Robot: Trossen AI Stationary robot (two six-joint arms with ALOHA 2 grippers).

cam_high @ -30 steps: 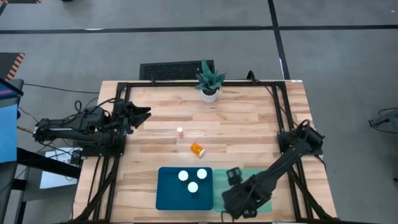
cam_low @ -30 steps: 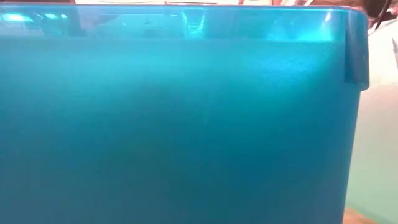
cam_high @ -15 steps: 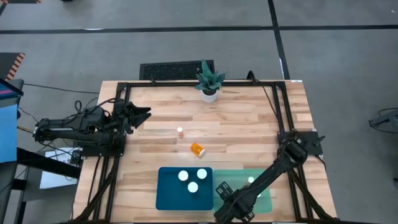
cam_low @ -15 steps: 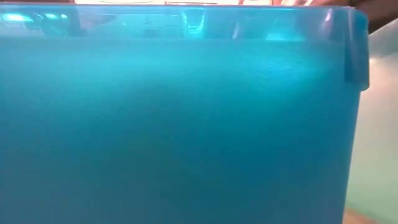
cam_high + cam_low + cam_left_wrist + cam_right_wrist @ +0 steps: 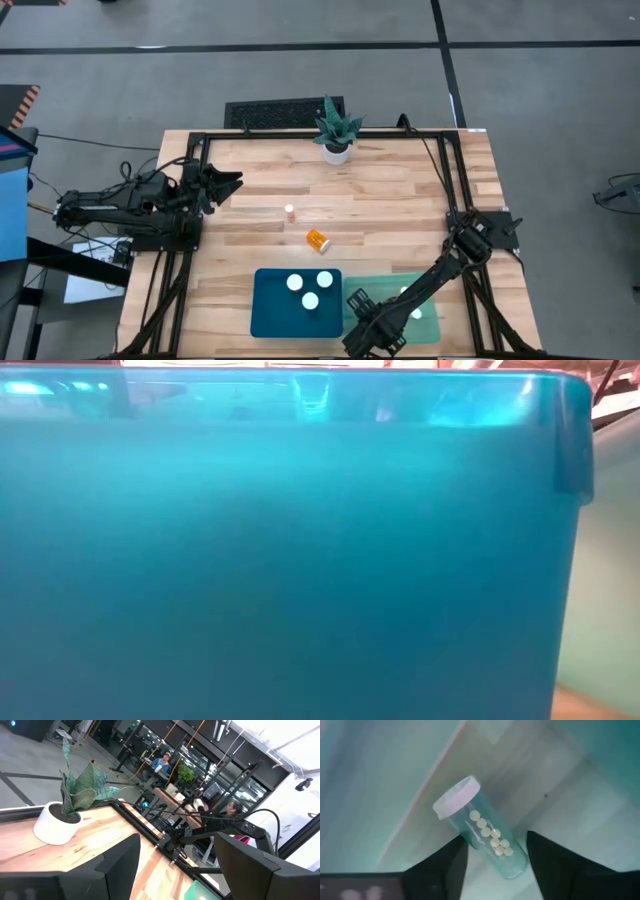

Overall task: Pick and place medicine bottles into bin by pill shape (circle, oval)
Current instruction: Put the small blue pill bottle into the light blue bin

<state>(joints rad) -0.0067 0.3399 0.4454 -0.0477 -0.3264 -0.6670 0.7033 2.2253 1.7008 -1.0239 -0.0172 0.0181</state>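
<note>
Table [image 5: 400,210]: light wood top in a black frame.

Blue tray [image 5: 270,310]: near edge of the table, left of centre; three white-capped bottles [image 5: 310,300] stand inside it. Its wall fills the low view [image 5: 300,560].

Green tray [image 5: 428,325]: just beside the blue tray, on its right. Two white caps show in it.

Right gripper [image 5: 362,325]: low over the green tray's near-left part. In the right wrist view its fingers [image 5: 447,865] stand apart on either side of a lying bottle [image 5: 480,832] with small round pills inside; closing, not yet pressing the bottle.

Loose bottles: one upright [image 5: 289,211] at mid-table, one on its side [image 5: 317,239] just nearer the trays.

Left gripper [image 5: 232,183]: parked at the table's left edge, fingers [image 5: 120,862] spread, holding nothing.

Potted plant [image 5: 335,135]: far edge, white pot. Black grille [image 5: 275,112] on the floor behind it.
</note>
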